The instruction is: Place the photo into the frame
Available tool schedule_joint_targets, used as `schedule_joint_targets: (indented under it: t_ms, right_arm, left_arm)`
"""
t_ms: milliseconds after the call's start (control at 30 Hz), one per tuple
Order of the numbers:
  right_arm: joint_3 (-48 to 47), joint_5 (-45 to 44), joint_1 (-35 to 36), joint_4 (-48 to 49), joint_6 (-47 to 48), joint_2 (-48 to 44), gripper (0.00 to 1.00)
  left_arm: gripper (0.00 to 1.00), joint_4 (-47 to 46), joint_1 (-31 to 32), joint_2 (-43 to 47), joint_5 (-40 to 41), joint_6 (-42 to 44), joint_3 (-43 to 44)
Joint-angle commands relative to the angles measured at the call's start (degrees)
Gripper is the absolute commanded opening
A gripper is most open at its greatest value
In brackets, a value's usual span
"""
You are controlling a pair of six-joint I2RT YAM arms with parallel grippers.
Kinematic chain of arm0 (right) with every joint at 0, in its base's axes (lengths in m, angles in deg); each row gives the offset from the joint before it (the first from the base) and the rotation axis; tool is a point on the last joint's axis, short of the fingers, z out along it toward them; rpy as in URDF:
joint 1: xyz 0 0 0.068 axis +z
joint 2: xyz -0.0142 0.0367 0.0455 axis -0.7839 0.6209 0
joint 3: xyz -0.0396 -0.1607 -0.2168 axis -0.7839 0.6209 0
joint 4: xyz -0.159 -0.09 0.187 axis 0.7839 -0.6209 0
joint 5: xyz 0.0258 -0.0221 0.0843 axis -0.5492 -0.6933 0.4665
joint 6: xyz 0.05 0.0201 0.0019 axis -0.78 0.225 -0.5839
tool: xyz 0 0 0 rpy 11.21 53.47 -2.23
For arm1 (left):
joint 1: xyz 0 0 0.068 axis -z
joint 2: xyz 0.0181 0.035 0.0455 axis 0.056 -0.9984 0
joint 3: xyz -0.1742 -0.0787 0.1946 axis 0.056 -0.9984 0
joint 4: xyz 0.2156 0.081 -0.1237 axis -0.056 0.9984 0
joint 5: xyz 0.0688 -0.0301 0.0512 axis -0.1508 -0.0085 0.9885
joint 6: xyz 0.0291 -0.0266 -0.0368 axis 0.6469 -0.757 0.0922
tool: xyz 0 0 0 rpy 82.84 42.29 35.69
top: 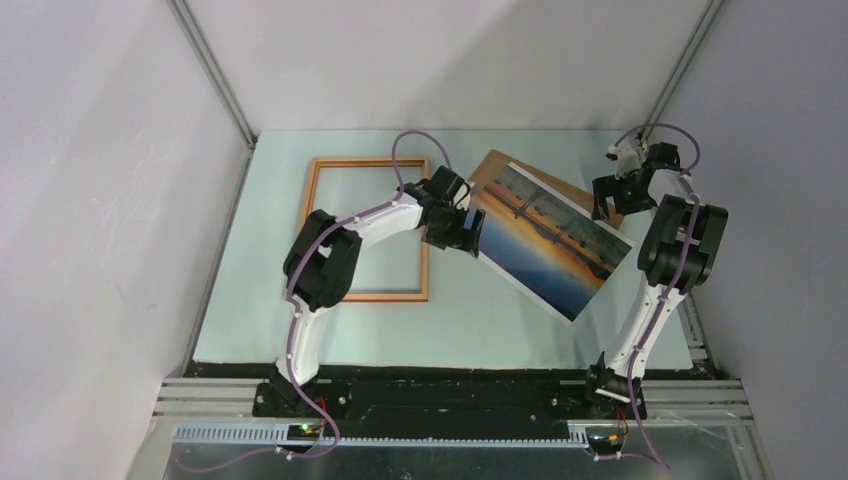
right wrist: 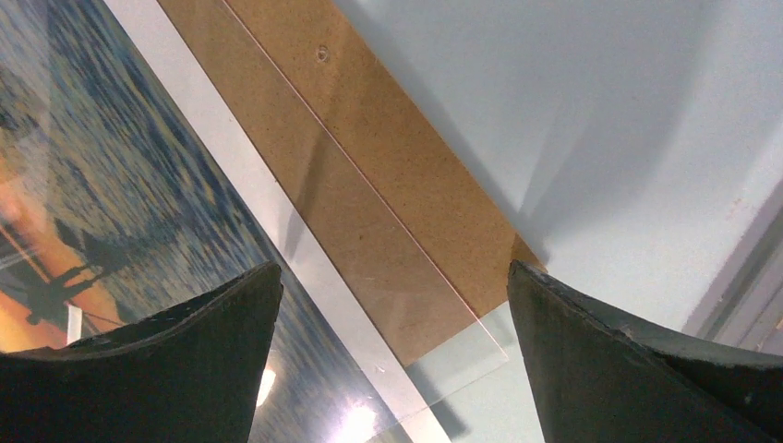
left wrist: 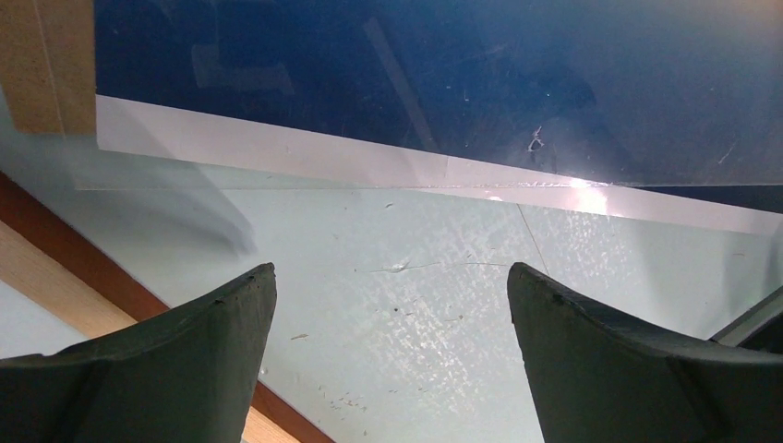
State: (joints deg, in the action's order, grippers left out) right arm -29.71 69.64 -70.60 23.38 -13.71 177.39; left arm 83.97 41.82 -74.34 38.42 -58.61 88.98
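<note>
Both my grippers gape wide, holding nothing. Left gripper [top: 468, 228] hovers at the 9 o'clock edge of the photo [top: 550, 240], bare table [left wrist: 415, 305] between its fingers. Right gripper [top: 610, 200] hangs over the 2 o'clock corner. The photo lies skewed on a brown board [right wrist: 415, 166], a clear sheet [right wrist: 462, 355] on top. The frame [top: 365, 160] lies flat at 9 o'clock, my left arm crossing its right rail.

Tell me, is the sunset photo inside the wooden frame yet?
Out. The photo lies askew on the table to the right of the frame, partly over a brown board; the frame shows only table inside.
</note>
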Motion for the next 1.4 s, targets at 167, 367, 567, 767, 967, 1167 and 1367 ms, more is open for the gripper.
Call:
schedule_joint_targets:
  t_ms: [167, 367, 567, 767, 967, 1167, 1367]
  right_arm:
    - [-4.11, 1.65, -0.18, -5.63, 3.79, 3.59, 0.94]
    - [-2.48, 2.75, -0.15, -7.50, 5.07, 2.67, 0.93]
    - [2.69, 4.06, -0.29, -7.66, 5.77, 0.06, 0.92]
    - [6.83, 4.72, -0.44, -7.88, 6.35, -2.70, 0.91]
    - [10.64, 5.84, -0.78, -7.84, 5.83, -5.42, 0.90]
    - [15.52, 6.22, -0.79, -8.05, 5.42, -8.56, 0.88]
    - [20.48, 7.25, -0.92, -8.21, 5.07, -12.62, 0.87]
  left_arm:
    - [1.00, -1.81, 0.91, -0.28, -1.93, -3.39, -1.59]
    - [0.99, -1.86, 0.96, 0.09, -1.52, -4.07, -2.26]
    - [0.99, -2.12, 1.00, -0.37, -1.23, -5.62, -2.15]
    - [0.99, -2.26, 0.95, -2.28, -0.71, -4.01, -0.26]
    - [0.99, -2.24, 0.91, -2.52, -0.38, -2.62, -0.07]
    - [0.98, -2.28, 0.77, -3.24, -1.03, -1.59, 1.34]
    - [0.98, -2.20, 0.49, -5.03, -3.01, -1.42, 3.28]
